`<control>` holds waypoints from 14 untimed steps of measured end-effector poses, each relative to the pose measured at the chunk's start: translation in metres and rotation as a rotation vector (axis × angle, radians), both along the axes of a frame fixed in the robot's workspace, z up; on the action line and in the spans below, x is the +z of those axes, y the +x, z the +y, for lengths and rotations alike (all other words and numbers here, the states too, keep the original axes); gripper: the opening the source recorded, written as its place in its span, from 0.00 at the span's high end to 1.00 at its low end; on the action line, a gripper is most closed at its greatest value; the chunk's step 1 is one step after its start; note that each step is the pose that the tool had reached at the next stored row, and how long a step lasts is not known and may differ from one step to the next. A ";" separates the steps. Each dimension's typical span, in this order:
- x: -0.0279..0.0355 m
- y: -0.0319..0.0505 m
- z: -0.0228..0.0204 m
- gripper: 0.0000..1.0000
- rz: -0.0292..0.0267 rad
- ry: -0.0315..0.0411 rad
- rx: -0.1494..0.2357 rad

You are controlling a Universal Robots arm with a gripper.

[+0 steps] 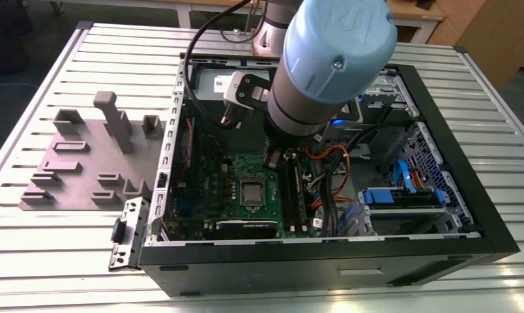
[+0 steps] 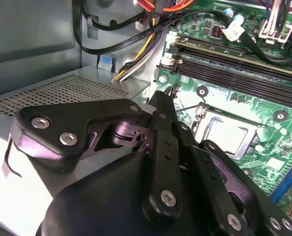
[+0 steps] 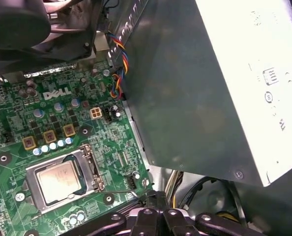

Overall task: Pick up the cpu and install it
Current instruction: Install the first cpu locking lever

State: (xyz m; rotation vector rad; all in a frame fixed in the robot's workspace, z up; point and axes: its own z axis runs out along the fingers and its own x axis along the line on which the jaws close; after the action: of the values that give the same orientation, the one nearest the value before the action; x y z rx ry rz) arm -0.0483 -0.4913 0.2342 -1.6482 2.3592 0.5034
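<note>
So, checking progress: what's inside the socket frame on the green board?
The cpu lies flat inside the socket frame, metal top showing. Whatever is beneath it is covered by the chip.

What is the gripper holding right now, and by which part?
Nothing that shows. The cpu lies in the socket frame on the green board, apart from the gripper, which hangs near the socket.
</note>
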 end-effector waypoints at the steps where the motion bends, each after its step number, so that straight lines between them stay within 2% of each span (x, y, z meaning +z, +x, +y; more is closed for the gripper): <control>1: -0.0003 0.0000 0.0000 0.89 0.0000 0.0023 0.000; 4: -0.0019 0.0000 0.0000 0.89 -0.0001 0.0088 0.000; 14: -0.0053 -0.0019 -0.0001 0.89 0.0002 0.0088 0.004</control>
State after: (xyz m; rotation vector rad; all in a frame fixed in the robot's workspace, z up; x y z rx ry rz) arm -0.0502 -0.4914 0.2289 -1.6497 2.3507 0.5140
